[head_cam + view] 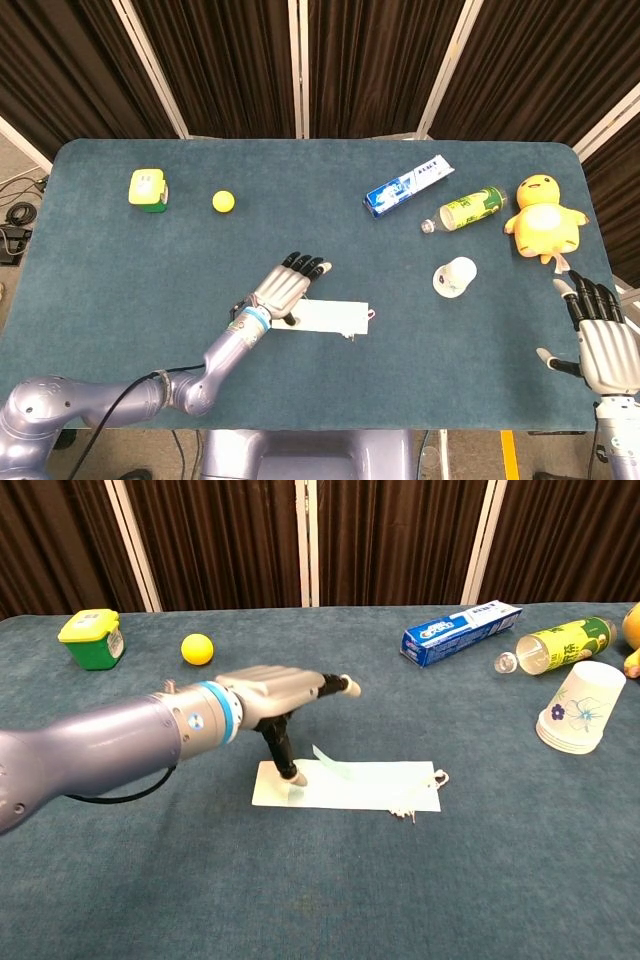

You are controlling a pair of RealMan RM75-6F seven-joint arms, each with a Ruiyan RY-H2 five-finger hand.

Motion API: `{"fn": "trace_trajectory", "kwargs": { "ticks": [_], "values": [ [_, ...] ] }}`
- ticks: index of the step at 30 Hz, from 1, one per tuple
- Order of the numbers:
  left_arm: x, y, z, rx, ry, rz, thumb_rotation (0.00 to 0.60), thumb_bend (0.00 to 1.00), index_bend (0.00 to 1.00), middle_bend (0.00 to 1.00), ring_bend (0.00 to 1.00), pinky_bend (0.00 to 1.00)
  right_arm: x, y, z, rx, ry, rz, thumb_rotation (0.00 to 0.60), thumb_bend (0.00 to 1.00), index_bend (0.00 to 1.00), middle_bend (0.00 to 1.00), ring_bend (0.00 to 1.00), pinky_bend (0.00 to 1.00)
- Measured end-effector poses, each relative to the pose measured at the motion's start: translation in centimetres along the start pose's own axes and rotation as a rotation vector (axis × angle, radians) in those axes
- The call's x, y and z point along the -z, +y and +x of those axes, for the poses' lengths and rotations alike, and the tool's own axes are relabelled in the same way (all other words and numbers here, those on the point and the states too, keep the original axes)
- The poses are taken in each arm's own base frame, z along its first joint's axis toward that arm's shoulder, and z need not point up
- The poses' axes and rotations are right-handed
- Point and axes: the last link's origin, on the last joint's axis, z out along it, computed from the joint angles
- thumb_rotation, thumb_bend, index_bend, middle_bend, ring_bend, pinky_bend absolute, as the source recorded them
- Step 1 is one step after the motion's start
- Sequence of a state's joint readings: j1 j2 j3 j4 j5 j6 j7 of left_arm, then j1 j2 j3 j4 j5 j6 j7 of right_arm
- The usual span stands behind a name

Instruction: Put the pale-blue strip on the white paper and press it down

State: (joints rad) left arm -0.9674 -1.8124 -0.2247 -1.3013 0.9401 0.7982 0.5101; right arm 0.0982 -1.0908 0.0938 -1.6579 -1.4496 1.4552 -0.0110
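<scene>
The white paper [335, 318] [370, 785] lies flat near the table's front middle. The pale-blue strip [330, 762] lies on the paper's left part, with one end lifting slightly off the sheet. My left hand [285, 288] [270, 690] hovers over the paper's left end with its fingers stretched out flat. Its thumb points down at the paper's left end. My right hand [603, 345] stays at the table's right front edge, fingers spread and holding nothing. The head view does not show the strip clearly.
A green-and-yellow box [148, 189] [90, 638] and a yellow ball [223, 201] [197, 648] sit at the back left. A toothpaste box [408, 185], a lying bottle [468, 209], a paper cup [455, 277] and a yellow plush duck [543, 217] occupy the right side.
</scene>
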Motion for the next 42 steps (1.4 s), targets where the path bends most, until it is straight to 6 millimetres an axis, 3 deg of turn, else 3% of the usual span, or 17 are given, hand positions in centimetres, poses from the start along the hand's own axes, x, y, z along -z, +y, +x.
{"fn": "trace_trajectory", "kwargs": {
  "ticks": [6,8,12,13,14,19,23,29,33,42],
  "values": [
    [1.5,-1.5,2.3,0.024,0.057,0.015,0.600,0.00,0.04,0.00,0.00,0.00,0.1,-0.2,-0.2,0.005,-0.006,0.008,0.600,0.00,0.13,0.00,0.00,0.00],
    [2.1,-2.1,2.9,0.032,0.072,0.022,0.600,0.04,0.04,0.00,0.00,0.00,0.1,-0.3,-0.2,0.007,-0.007,0.010,0.600,0.00,0.13,0.00,0.00,0.00],
    [3.4,-3.6,4.3,0.043,0.116,0.043,0.600,0.35,0.03,0.00,0.00,0.00,0.2,-0.4,-0.5,0.013,-0.014,0.014,0.600,0.00,0.13,0.00,0.00,0.00],
    [3.7,-3.9,4.5,0.044,0.125,0.048,0.600,0.38,0.02,0.00,0.00,0.00,0.2,-0.4,-0.5,0.015,-0.016,0.014,0.600,0.00,0.13,0.00,0.00,0.00],
    [4.1,-4.3,4.8,0.043,0.134,0.053,0.600,0.39,0.01,0.00,0.00,0.00,0.2,-0.4,-0.6,0.017,-0.018,0.015,0.600,0.00,0.13,0.00,0.00,0.00],
    [6.8,-6.9,6.7,0.011,0.201,0.117,0.600,0.21,0.00,0.00,0.00,0.00,-0.1,-0.6,-1.1,0.033,-0.040,0.022,0.600,0.00,0.13,0.00,0.00,0.00],
    [10.0,-9.4,8.2,-0.026,0.273,0.213,0.600,0.19,0.00,0.00,0.00,0.00,-0.9,-1.1,-1.7,0.054,-0.074,0.049,0.600,0.00,0.13,0.00,0.00,0.00],
    [17.6,-13.9,10.0,-0.058,0.380,0.415,0.600,0.19,0.00,0.00,0.00,0.00,-3.2,-2.9,-2.8,0.075,-0.169,0.125,0.600,0.00,0.13,0.00,0.00,0.00],
    [21.9,-15.4,9.7,-0.043,0.404,0.507,0.600,0.19,0.00,0.00,0.00,0.00,-5.0,-5.1,-3.5,0.086,-0.237,0.197,0.600,0.00,0.14,0.00,0.00,0.00],
    [27.8,-16.5,8.0,-0.032,0.423,0.639,0.600,0.14,0.00,0.00,0.00,0.00,-9.4,-12.6,-5.2,0.140,-0.400,0.378,0.600,0.00,0.18,0.00,0.00,0.00]
  ]
}}
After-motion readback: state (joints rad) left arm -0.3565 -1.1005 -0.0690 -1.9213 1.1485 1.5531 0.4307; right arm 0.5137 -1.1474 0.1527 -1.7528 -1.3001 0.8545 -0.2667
